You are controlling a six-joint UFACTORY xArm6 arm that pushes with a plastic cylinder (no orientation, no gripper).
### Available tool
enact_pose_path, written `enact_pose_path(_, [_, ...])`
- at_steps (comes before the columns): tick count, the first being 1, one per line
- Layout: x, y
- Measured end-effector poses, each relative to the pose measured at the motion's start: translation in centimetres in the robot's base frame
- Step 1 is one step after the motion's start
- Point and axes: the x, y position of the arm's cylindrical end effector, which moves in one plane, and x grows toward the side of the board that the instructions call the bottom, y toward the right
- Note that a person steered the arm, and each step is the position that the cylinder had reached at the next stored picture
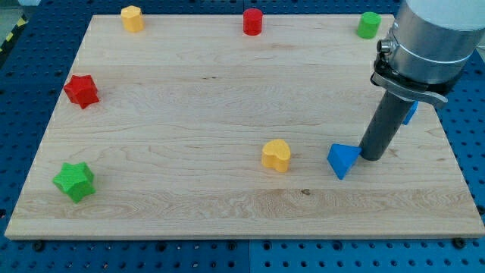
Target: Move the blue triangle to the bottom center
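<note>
My tip (372,157) is resting just right of the blue triangle (342,160), lower right on the tabletop (189,114); no pincer is showing. Pushing leftward and slightly down, below the yellow heart (276,155), is looking wise.

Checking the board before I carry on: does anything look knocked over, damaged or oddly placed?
Nothing stands out. The blocks sit flat and apart on the wooden board. My tip rests just right of the blue triangle. Another blue block is mostly hidden behind the rod.
</note>
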Motion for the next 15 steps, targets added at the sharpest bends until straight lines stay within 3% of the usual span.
enact_pose_path(6, [2.4, -7.9])
enact_pose_path(8, [5.3, -8.2])
enact_pose_path(15, [4.9, -13.9])
